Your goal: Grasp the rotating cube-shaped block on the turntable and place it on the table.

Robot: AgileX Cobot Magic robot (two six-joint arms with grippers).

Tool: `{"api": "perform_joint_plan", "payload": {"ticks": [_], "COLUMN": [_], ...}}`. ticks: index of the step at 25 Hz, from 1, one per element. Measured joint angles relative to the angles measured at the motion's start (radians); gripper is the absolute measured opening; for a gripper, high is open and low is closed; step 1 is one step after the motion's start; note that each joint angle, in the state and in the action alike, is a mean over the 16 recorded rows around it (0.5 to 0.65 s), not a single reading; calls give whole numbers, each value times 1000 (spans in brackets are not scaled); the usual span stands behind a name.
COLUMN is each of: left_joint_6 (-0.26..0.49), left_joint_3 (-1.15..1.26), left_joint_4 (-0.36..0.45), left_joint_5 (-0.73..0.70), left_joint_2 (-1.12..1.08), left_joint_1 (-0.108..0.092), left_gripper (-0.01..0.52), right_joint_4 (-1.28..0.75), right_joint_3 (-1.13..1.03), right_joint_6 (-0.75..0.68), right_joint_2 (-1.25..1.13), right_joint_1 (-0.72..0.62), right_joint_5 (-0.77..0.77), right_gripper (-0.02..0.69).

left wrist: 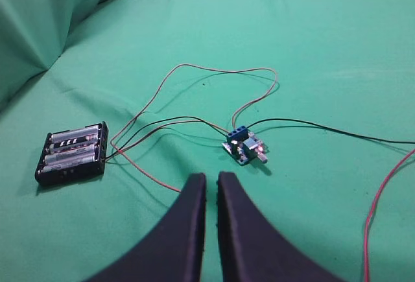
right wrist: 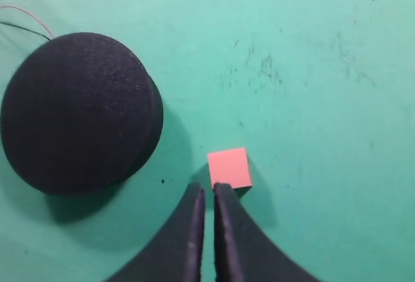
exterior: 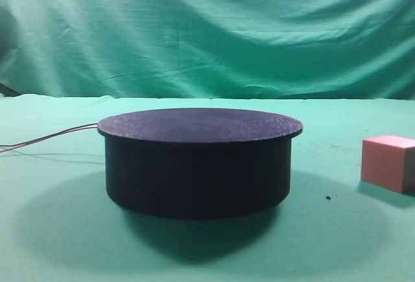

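The salmon-pink cube-shaped block [exterior: 388,163] sits on the mint-green table [exterior: 52,230], to the right of the black turntable [exterior: 198,160], whose dark speckled top is bare. In the right wrist view the block [right wrist: 229,166] lies on the cloth just beyond my right gripper [right wrist: 208,188], which is shut, empty and high above the table; the turntable [right wrist: 78,110] is at the left. My left gripper [left wrist: 211,177] is shut and empty above the cloth. Neither gripper shows in the exterior view.
Thin wires [exterior: 48,139] trail left from the turntable. In the left wrist view a black battery holder [left wrist: 71,152] and a small blue circuit board [left wrist: 245,146] lie on the cloth, joined by red and black wires [left wrist: 194,94]. A wrinkled green backdrop [exterior: 207,29] hangs behind.
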State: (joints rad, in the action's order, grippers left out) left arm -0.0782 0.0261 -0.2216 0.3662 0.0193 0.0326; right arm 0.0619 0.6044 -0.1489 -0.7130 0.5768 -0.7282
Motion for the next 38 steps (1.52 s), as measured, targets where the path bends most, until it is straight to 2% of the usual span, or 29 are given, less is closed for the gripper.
{"api": "perform_joint_plan", "payload": {"ticks": [11, 16, 24, 30, 38], "left_joint_6": [0, 0, 0, 0, 0], "left_joint_3": [0, 0, 0, 0, 0], "left_joint_4": [0, 0, 0, 0, 0], "left_joint_5": [0, 0, 0, 0, 0], "left_joint_2": [0, 0, 0, 0, 0], "left_joint_1": [0, 0, 0, 0, 0], "left_gripper": [0, 0, 0, 0, 0], "right_joint_4": [2, 18, 52, 57, 53], "right_joint_3": [-121, -248, -489, -595, -631], "right_joint_6": [206, 266, 280, 289, 301], "right_joint_2": [230, 303, 500, 642, 720], "right_joint_1": [-42, -137, -331, -407, -430], "right_joint_5": [138, 262, 421, 420, 368], "right_gripper": [0, 0, 0, 0, 0]}}
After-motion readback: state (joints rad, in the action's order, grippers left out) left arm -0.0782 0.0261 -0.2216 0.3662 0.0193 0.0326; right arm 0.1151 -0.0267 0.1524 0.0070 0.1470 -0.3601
